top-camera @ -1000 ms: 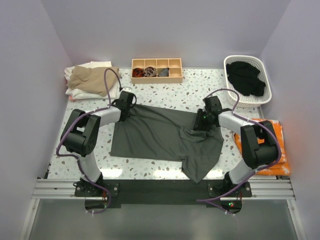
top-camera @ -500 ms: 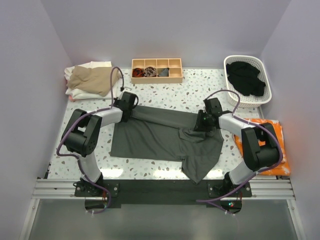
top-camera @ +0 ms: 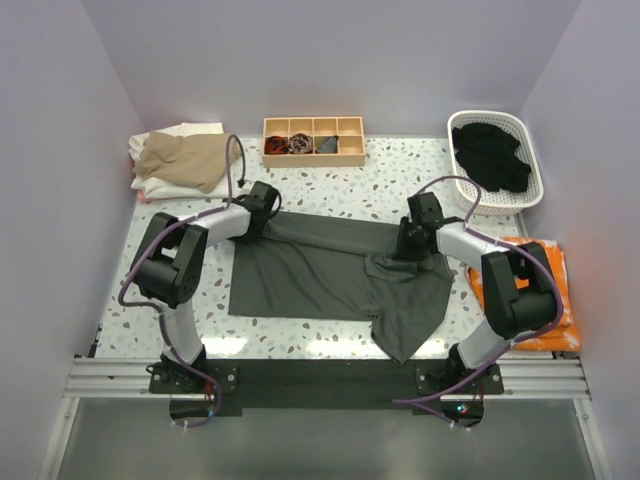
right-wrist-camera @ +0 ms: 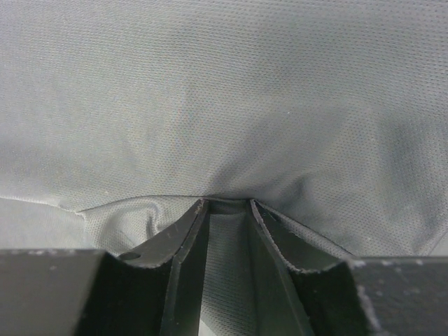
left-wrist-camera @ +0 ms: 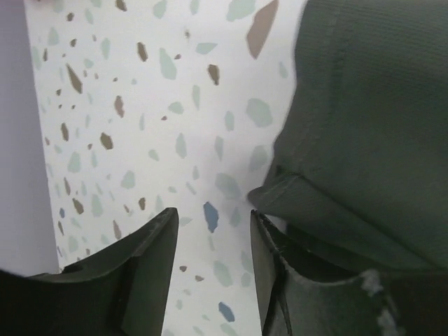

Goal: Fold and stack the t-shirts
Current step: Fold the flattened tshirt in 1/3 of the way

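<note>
While the right gripper (right-wrist-camera: 225,204) is partly open at a loose fold of the dark charcoal-grey cloth t-shirt (top-camera: 320,275), the left gripper (left-wrist-camera: 211,218) gapes w/ nothing btwn its fingers (left-wrist-camera: 150,266), hem corner just beside one. Risk: pulling now could leave the cloth behind, since neither gripper has a firm hold. Shirt lies on the speckled terrazzo table (top-camera: 400,170) btwn both grippers, long axis gripper to gripper, hem end prob. at the left one.

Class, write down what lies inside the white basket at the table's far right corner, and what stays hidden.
A crumpled black garment lies inside the white basket. Anything beneath it, and most of the basket's floor, is covered.
</note>
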Motion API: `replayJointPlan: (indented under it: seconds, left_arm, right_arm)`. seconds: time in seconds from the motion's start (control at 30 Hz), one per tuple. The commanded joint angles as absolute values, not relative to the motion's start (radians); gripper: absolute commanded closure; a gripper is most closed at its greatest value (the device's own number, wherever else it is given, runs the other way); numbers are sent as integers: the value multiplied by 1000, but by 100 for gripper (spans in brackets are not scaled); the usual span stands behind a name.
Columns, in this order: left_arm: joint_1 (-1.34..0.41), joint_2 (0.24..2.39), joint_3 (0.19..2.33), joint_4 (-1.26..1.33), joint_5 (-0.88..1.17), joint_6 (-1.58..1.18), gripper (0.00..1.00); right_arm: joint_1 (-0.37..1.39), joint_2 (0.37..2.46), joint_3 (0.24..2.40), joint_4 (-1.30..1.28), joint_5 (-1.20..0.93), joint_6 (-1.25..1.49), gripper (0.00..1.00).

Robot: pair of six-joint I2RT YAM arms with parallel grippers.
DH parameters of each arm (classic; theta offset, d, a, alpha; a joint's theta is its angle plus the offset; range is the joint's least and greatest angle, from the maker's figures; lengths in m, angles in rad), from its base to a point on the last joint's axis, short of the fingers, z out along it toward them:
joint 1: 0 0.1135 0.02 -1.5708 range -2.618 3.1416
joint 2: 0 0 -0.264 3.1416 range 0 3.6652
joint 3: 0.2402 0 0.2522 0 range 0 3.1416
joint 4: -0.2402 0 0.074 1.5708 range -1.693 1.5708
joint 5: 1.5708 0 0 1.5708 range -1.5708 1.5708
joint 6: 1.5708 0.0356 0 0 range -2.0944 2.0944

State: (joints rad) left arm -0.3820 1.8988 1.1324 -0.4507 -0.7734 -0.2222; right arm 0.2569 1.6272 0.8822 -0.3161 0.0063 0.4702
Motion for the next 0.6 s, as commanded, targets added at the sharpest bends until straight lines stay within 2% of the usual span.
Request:
replayJointPlan:
  seconds: [0.0,0.03,0.07,0.23,0.27,0.57]
  left_arm:
    - [-380,1802,1192,-561,-871,-330,41]
    - [-380,1795,1207,-564,-877,-333,26]
    - [-380,1778,1215,-561,-884,-339,0]
    - [-388,1704,1222,-399,-694,-226,0]
    - [-390,1701,1232,-367,-592,-200,0]
    - [-429,1819,1305,-292,-283,-182,0]
  right_arm:
    - [252,1585,859,-413,92,440,66]
    - [252,1569,862,-407,81,428,65]
    - [252,1548,861,-405,77,430,65]
    - [252,1430,873,-416,64,433,63]
    - [250,1418,879,-426,71,436,62]
    - [252,1384,877,-488,161,471,59]
